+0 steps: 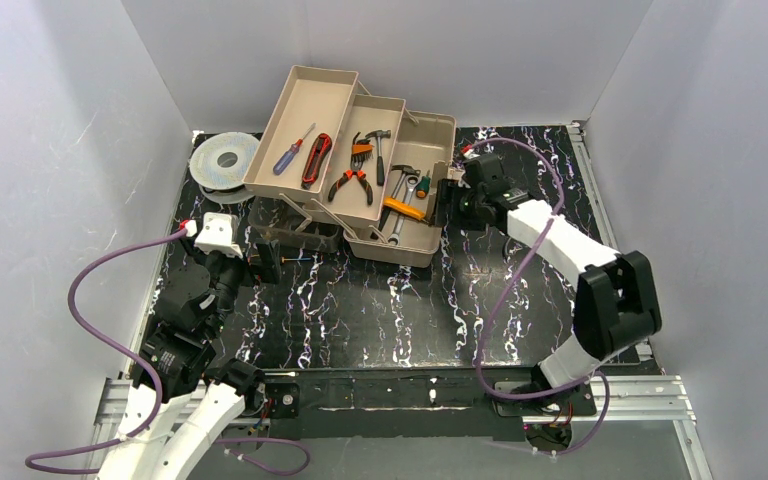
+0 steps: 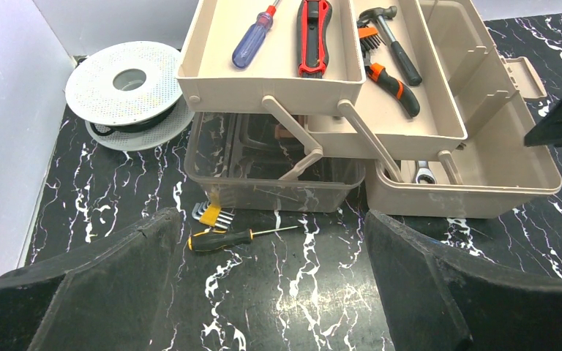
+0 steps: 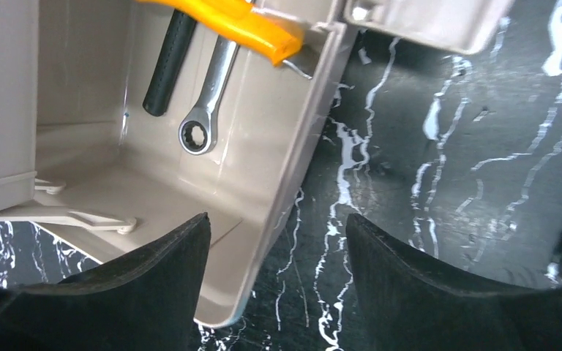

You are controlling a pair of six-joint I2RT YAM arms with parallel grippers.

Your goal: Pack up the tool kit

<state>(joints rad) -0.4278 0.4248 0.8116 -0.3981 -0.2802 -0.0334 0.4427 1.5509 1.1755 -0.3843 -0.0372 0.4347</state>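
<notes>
The tan toolbox (image 1: 438, 135) stands open at the far side of the tabletop (image 1: 360, 320), its trays fanned out to its left. Its top tray (image 1: 300, 100) holds a blue screwdriver (image 1: 290, 152). The tray below holds orange pliers (image 1: 352, 183) and a hammer (image 1: 380, 150). A ratchet wrench (image 3: 208, 95) lies in the toolbox base. In front of the toolbox's translucent lid (image 2: 278, 175), a small screwdriver (image 2: 223, 238) and hex keys (image 2: 212, 214) lie on the tabletop. The left gripper (image 2: 271, 241) faces that small screwdriver, jaws released and wide. The right gripper (image 3: 278, 248) hangs at the toolbox's right wall, jaws apart, grasping nothing. A grey spool (image 1: 223, 160) sits left of the toolbox.
</notes>
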